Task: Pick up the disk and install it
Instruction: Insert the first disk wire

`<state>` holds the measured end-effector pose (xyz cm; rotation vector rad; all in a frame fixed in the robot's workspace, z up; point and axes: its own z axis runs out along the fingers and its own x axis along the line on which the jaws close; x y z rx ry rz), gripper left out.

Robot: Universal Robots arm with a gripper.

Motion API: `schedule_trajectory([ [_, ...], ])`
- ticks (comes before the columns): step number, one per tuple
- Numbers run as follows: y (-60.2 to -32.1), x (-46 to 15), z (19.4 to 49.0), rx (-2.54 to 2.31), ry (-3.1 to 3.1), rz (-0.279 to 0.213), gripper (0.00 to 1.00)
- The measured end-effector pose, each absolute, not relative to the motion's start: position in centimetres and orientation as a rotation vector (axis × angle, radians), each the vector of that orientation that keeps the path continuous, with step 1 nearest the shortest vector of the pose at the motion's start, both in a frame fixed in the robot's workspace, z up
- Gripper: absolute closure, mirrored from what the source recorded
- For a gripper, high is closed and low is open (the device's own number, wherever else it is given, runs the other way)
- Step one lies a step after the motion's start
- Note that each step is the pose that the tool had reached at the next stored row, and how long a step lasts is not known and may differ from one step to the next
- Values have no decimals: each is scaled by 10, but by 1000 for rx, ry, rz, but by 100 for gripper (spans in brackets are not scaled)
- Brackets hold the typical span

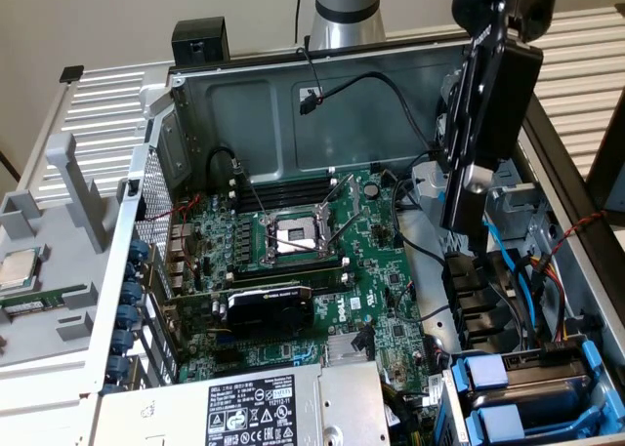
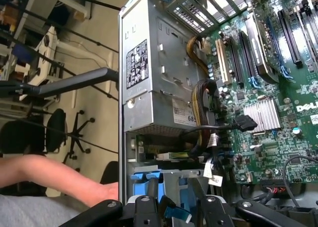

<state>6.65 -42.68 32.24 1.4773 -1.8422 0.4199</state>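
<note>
Over the open case (image 1: 256, 100), my claw (image 2: 171, 214) sits empty; loose cables (image 2: 206, 113) could snag it, with a person's arm (image 2: 49, 177) close.

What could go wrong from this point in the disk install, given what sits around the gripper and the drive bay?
1. A person's arm reaches to the case wall, close to the gripper; an arm move could strike it.
2. Loose cables run around the drive bay and could snag or block anything lowered there.
3. The CPU socket lies open on the motherboard; anything dropped might damage it.
</note>
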Motion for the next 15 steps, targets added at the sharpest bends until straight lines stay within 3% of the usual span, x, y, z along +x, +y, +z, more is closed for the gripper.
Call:
schedule_trajectory([
  [15,-422,65,319,1426,-1861,514,63],
])
